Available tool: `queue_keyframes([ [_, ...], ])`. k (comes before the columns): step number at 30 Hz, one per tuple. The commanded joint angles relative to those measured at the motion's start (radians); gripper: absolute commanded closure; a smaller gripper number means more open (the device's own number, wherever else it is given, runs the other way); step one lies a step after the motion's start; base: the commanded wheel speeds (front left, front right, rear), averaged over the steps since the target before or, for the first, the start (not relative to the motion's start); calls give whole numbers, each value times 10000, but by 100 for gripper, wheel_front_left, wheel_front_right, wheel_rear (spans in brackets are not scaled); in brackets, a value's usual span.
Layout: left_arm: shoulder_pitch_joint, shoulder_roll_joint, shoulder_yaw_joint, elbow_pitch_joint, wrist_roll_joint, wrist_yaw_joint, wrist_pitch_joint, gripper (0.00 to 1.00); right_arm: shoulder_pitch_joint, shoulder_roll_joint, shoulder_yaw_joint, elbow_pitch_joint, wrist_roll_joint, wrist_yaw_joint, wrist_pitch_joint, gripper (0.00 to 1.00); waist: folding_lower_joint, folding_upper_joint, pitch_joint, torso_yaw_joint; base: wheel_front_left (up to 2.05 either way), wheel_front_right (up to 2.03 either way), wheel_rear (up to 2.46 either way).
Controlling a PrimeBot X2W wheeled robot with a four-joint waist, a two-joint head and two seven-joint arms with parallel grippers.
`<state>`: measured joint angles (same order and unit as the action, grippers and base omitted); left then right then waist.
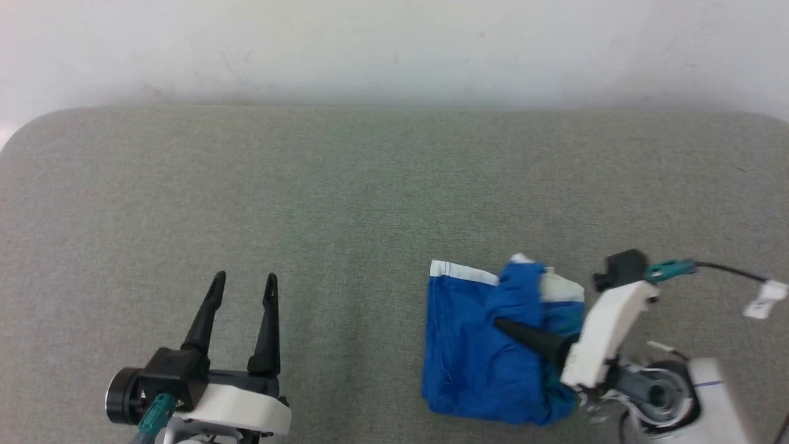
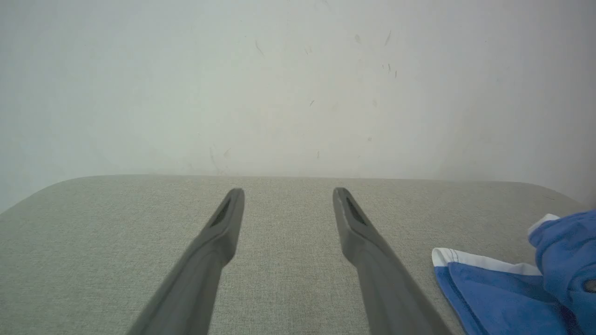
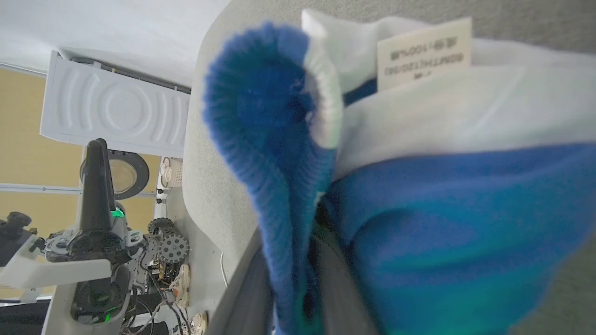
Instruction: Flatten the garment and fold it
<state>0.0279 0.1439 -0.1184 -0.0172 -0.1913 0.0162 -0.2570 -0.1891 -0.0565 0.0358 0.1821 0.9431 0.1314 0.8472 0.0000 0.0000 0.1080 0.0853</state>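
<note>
The blue shorts are pinched at their right side by the right gripper. The left gripper is held wide and empty, well left of the shorts.

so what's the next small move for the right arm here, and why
Probably draw the right gripper rightward to open the bunch: it pinches the waistband of the garment, which lies crumpled over itself on the table, while the left gripper sits open, well apart.
</note>
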Motion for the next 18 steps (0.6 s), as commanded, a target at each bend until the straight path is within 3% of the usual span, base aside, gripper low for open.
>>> queue_keyframes([
  [1, -173, -34, -19, 67, 82, -90, -47, 0, -232, 57, 469, 377, 167, -7, -431, 1, 0, 0, 25, 133, 0, 0, 0],
  [7, -146, -85, 77, 182, 77, -79, -47, 0, -667, 50, 2040, 1120, -568, -7, -1595, 0, 0, 0, 56, 298, 0, 0, 0],
  [13, 6, -157, 239, 221, 45, -33, -47, 0, -916, -735, 3300, -31, -1959, -7, -2915, 0, 0, 0, -41, 211, 0, 0, 0],
  [18, 92, -237, 373, 277, 1, 11, -47, 0, -746, -1551, 3413, -1069, -4477, -7, -4836, 0, 0, 0, -206, 0, 0, 0, 0],
])
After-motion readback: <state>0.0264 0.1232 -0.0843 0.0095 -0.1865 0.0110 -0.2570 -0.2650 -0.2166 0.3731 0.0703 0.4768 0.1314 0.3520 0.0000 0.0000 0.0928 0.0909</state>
